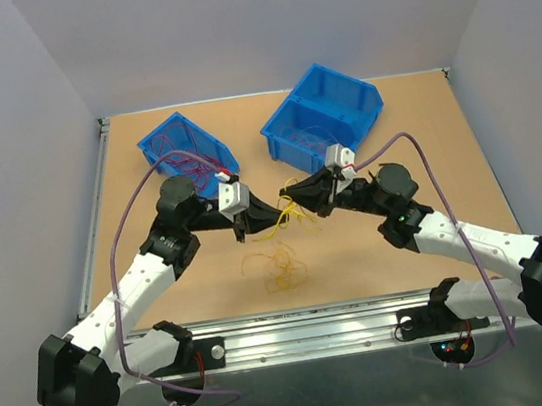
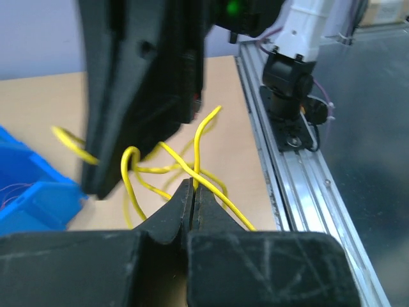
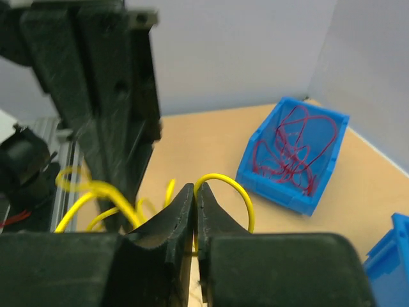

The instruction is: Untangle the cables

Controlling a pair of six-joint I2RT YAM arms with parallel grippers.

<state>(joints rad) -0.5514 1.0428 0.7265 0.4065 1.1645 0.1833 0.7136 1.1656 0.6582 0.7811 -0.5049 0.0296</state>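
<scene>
Left claw [image 2: 193, 190]: we see it pinched closed on a yellow strand.
Right claw [image 3: 195, 192]: closed tight on a yellow loop.
Cables [image 1: 290, 217]: yellow strands stretch between both claws over the bench [image 1: 424, 141]. A paler tangle [image 1: 280, 265] lies nearer the bases, perhaps separate.
Blue bin [image 3: 281, 195]: holds red wires [image 3: 291, 150].

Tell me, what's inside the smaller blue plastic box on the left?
Inside the small blue plastic bin lie thin red wires, curled in loose loops. The bin's tall walls hide part of its floor, so anything tucked down there cannot be seen.
</scene>
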